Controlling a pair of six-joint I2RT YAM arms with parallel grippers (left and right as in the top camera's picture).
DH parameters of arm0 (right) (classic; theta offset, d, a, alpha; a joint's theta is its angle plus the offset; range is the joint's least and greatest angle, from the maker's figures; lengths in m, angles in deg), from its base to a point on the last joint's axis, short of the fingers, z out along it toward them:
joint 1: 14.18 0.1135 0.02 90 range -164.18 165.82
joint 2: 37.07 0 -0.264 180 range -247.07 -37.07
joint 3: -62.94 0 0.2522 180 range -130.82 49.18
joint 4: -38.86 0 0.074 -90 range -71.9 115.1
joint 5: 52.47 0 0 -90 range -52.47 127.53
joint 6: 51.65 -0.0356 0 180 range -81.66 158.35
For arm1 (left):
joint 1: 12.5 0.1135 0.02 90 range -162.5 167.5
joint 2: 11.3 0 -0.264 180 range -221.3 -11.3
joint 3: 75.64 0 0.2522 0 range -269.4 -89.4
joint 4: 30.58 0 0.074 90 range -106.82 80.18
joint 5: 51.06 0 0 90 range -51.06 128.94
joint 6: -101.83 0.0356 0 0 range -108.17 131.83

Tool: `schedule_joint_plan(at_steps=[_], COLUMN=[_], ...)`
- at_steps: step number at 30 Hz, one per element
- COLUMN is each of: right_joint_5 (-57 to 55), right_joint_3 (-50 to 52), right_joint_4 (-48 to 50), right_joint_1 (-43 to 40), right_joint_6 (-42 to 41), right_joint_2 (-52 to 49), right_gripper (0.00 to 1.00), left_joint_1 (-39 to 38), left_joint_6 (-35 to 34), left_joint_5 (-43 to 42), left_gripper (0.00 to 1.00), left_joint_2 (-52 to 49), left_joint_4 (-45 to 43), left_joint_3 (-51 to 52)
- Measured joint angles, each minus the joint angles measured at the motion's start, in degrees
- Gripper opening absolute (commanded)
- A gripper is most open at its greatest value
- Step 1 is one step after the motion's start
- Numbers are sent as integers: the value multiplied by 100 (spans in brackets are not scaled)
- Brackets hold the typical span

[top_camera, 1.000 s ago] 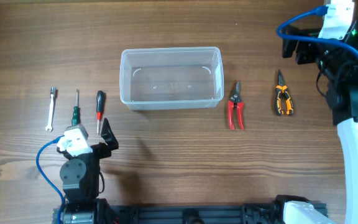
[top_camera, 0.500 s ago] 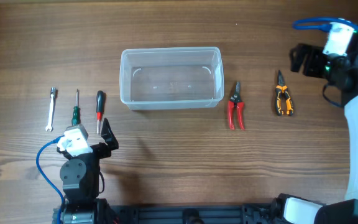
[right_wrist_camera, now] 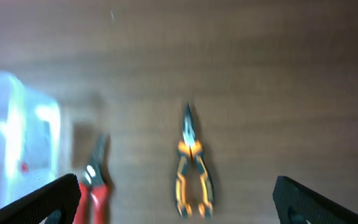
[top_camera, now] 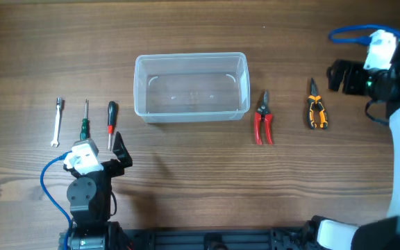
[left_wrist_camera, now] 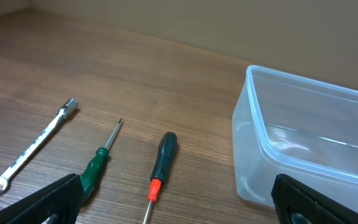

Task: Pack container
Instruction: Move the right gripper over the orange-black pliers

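The container [top_camera: 189, 57] sits empty at mid-table, between the black-handled screwdriver [top_camera: 112, 114] and the red-handled cutters [top_camera: 263, 125]. It is probably light, thin-walled, flexible and slick, so take hold at the stiffer rim. The left gripper [left_wrist_camera: 178, 202] and the right gripper [right_wrist_camera: 176, 196] both stand spread wide, holding nothing.
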Motion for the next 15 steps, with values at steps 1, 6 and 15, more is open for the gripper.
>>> schedule_joint_plan(at_steps=[1,6,15], right_joint_5=[-94,-538,-702], right_joint_3=[-24,-48,-48], right_joint_4=[-146,-529,-313], right_joint_1=[0,0,0], right_joint_6=[122,494,850], right_joint_2=[-144,-1189,-1556], right_gripper=[100,100,100], left_joint_1=[0,0,0], left_joint_6=[0,0,0], left_joint_5=[2,2,0], left_gripper=[100,100,100], left_joint_2=[0,0,0], left_joint_4=[0,0,0], left_joint_3=[0,0,0])
